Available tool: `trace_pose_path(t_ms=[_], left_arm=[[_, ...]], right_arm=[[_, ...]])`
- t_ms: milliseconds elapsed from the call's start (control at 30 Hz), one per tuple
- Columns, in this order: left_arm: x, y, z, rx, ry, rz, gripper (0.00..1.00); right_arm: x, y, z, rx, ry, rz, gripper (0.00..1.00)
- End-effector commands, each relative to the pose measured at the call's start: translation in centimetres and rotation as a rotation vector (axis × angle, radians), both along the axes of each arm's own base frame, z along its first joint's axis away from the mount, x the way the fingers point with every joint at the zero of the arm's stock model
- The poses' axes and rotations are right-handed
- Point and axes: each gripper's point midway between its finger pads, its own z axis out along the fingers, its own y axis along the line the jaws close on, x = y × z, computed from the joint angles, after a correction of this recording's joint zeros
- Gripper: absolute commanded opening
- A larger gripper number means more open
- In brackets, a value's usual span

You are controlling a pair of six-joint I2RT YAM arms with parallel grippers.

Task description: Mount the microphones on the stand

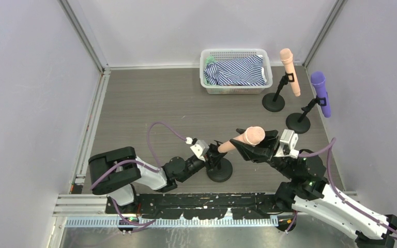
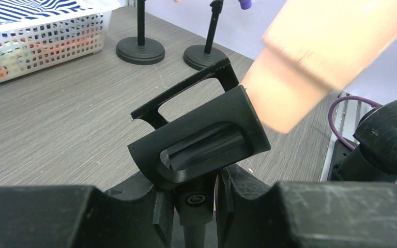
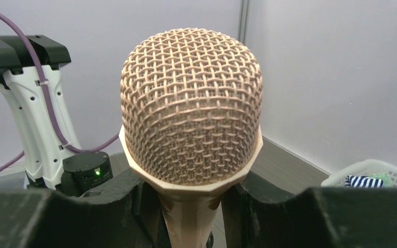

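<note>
Left tool [image 2: 196,200] clamped on post of near stand [image 1: 219,170] under its clip [image 2: 201,139], right tool [image 1: 258,146] clamped on peach microphone [image 1: 246,138], tilted, handle end just beside clip, second peach microphone [image 1: 289,70] and purple microphone [image 1: 321,93] clipped on far stands [image 1: 273,102]

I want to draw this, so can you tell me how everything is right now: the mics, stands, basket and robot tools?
Held peach microphone: not clipped yet
Near stand: upright, clip empty
Far peach microphone: clipped on back stand
Purple microphone: clipped on side stand
Basket: holds striped cloth
Left tool: shut on near stand
Right tool: shut on held peach microphone
</note>
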Motion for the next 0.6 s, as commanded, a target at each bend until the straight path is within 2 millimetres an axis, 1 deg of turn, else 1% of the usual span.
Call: trace_pose_path(t_ms=[0,300,367,433,500,567], left_arm=[[-1.1,-0.8,1.0,-0.050,0.008,-0.065,0.00],[-1.8,-1.4,0.9,-0.038,-0.012,-0.113,0.00],[-1.9,-1.4,0.9,-0.035,-0.015,-0.117,0.00],[-1.9,-1.4,0.9,-0.035,-0.017,-0.119,0.00],[-1.8,-1.4,0.9,-0.033,-0.018,-0.116,0.00],[-1.8,-1.4,0.8,-0.030,-0.017,-0.115,0.00]], right_arm=[[0.6,-0.3,0.3,0.024,-0.044,-0.041,0.01],[1.3,-0.1,-1.1,0.009,-0.027,-0.068,0.01],[1.3,0.2,-2.1,-0.024,-0.009,-0.059,0.01],[1.1,0.4,-3.5,-0.054,0.027,-0.042,0.01],[1.0,0.5,-5.5,-0.080,0.081,-0.028,0.01],[0.9,0.2,-6.3,-0.068,0.114,-0.026,0.01]])
